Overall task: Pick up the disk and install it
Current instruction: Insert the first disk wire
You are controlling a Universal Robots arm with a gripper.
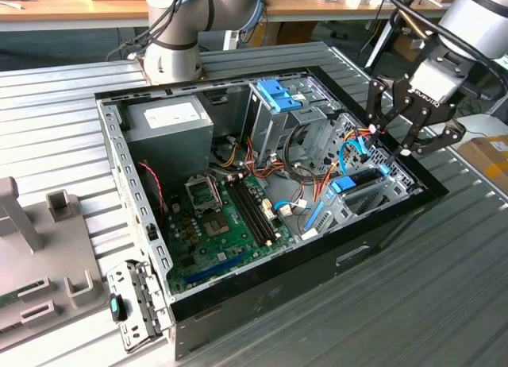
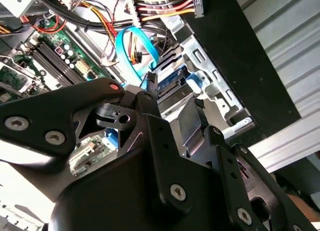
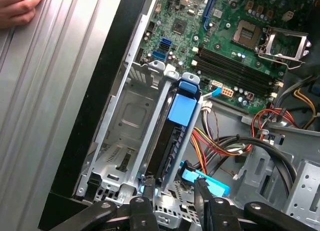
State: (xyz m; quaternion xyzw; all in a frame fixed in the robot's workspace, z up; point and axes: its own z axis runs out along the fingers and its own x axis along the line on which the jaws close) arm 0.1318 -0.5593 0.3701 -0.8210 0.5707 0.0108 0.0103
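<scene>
Pincer [image 1: 390, 141] released, hovering over case's [image 1: 238, 319] 3 o'clock side in the exterior view. Disk [image 1: 363, 179] seated in bay [image 3: 125, 111], at pincer's 7 o'clock. Fingertips [image 3: 147, 185] flanking disk's end in the first wrist view.

We see the flat dark hard disk with bright blue plastic side rails [image 3: 170, 136] [image 1: 363, 179] standing on edge, slotted into the silver metal drive bay [image 3: 125, 116]. Blue end tab sits at the motherboard-side end.
</scene>
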